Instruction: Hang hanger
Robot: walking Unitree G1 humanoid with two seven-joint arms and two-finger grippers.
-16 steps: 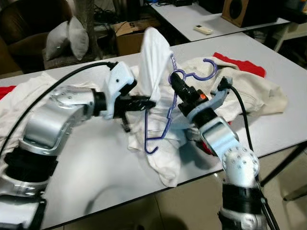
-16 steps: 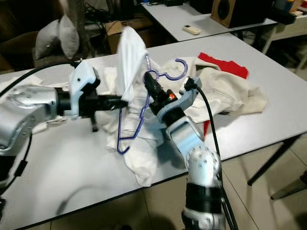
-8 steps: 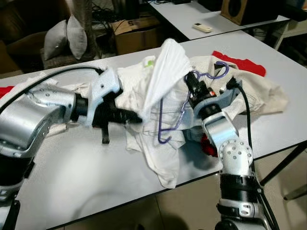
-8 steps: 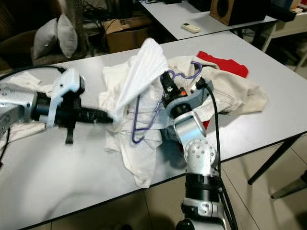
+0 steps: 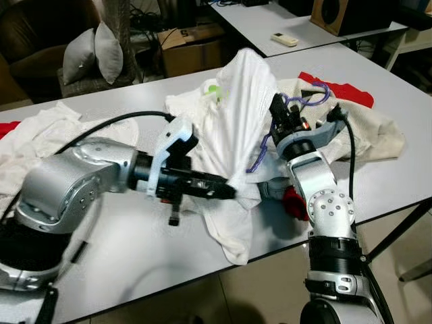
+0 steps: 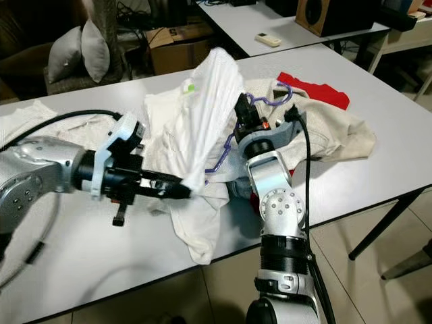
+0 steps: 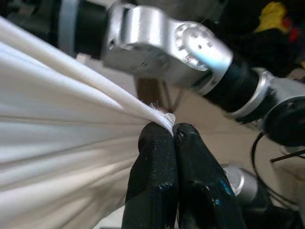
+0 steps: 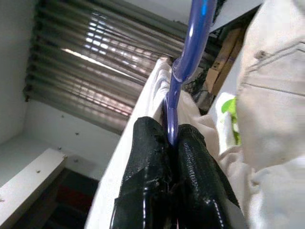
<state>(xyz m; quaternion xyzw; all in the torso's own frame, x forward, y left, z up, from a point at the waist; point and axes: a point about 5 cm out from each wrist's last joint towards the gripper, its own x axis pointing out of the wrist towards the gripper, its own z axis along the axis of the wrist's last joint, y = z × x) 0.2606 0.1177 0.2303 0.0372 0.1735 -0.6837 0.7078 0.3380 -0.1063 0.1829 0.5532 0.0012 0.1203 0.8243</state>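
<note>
The left gripper (image 5: 226, 192) is clamped shut on the hem of the white shirt (image 5: 236, 115), the cloth pinched tight between its black fingers (image 7: 157, 167) and drawn taut up to a peak. The right gripper (image 5: 277, 113) is closed on the purple hanger (image 8: 188, 52), holding it upright at the shirt's right side, with the hook (image 5: 312, 94) curling away over the cream garment (image 5: 368, 131) farther right on the table (image 5: 121, 250).

A second ago the hanger hung in the open, much of its frame clear between the two arms. Now the right arm has pushed it to the far side, and most of the frame is buried in the shirt, only a lower loop (image 5: 258, 160) showing. The left gripper has meanwhile moved nearer, stretching the hem away. This suggests the hanger is being threaded inside the shirt, so the garment is probably close to seated, though whether the shoulders sit on the frame cannot be seen.
</note>
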